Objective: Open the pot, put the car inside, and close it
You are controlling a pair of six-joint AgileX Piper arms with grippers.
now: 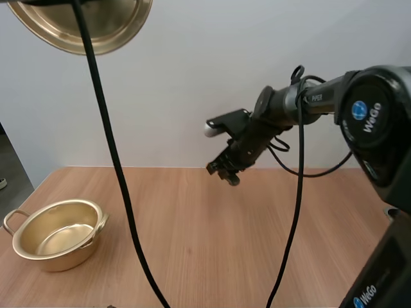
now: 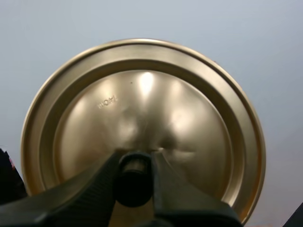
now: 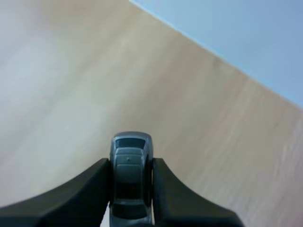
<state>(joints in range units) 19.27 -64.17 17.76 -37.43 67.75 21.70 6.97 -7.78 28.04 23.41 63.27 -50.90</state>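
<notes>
The gold pot [image 1: 58,232] sits uncovered on the wooden table at the left, its inside bare. Its gold lid [image 1: 87,22] hangs high above the table at the far left; in the left wrist view my left gripper [image 2: 134,182] is shut on the lid's black knob [image 2: 134,184], the lid [image 2: 142,118] facing the camera. My right gripper [image 1: 225,172] hovers in the air over the middle of the table, well right of the pot. It is shut on a small grey toy car [image 3: 131,172], pinched between its fingers [image 3: 90,189] above the bare wood.
The wooden table [image 1: 212,250] stretches from the pot to the right arm's base. A pale wall stands behind the table's far edge.
</notes>
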